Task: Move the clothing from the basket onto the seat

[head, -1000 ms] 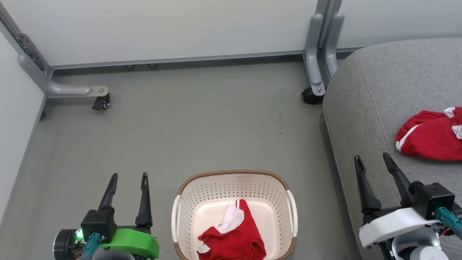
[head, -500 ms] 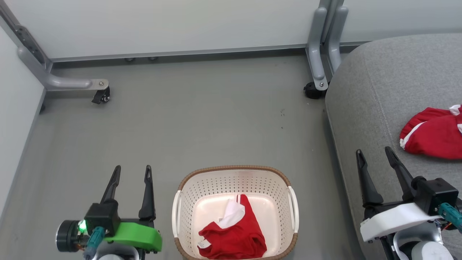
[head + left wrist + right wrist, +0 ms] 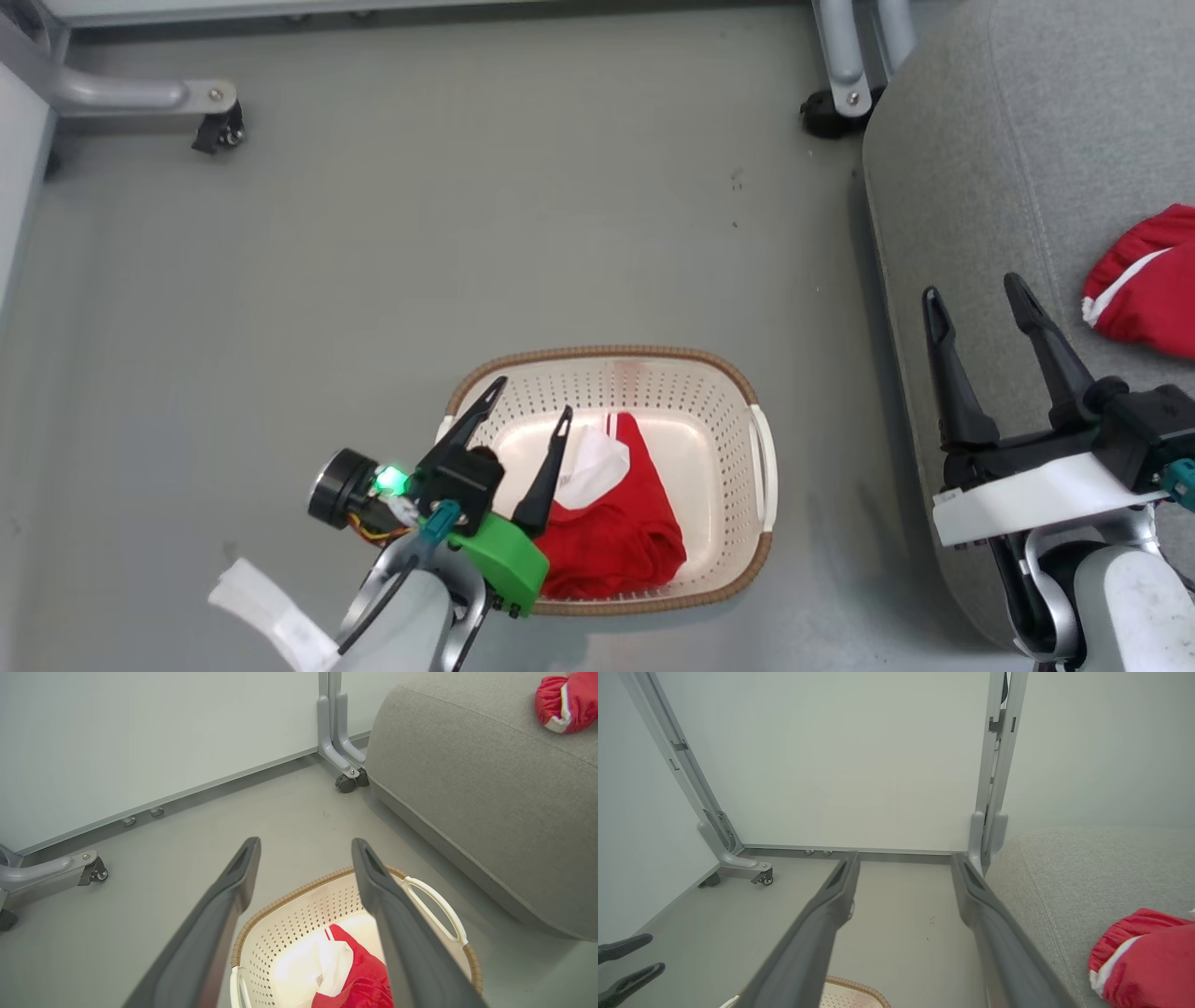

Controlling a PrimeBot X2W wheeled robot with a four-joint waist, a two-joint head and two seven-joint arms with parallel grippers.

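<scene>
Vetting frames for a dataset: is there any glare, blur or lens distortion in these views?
Head view: sharp, evenly lit, mild sheen inside the basket. Left wrist view: left gripper soft-edged near the lens. Right wrist view: right gripper likewise soft; wall posts lean outward, wide-angle distortion.

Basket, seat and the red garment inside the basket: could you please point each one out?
basket (image 3: 607, 353): head view, far brown rim.
seat (image 3: 980, 187): head view, bare grey top.
red garment (image 3: 621, 534): head view, middle of its cloth.
</scene>
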